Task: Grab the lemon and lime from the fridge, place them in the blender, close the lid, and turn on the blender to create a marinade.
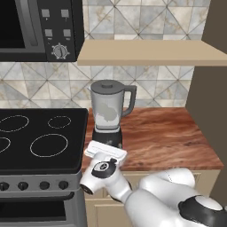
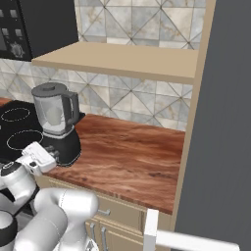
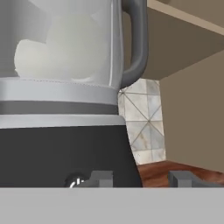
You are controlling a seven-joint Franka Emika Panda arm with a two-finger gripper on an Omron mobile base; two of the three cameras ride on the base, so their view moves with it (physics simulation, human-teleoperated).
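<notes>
Hand view: the gripper is being held low against the blender, its fingertips standing apart with the silver knob beside one, nothing visibly gripped, and the jar is sitting above it.

Tiled backsplash, wood counter, tan shelf, black stove.

I see the black-based, grey-jarred blender on the wooden counter, right of the black stovetop, lid on.
</notes>
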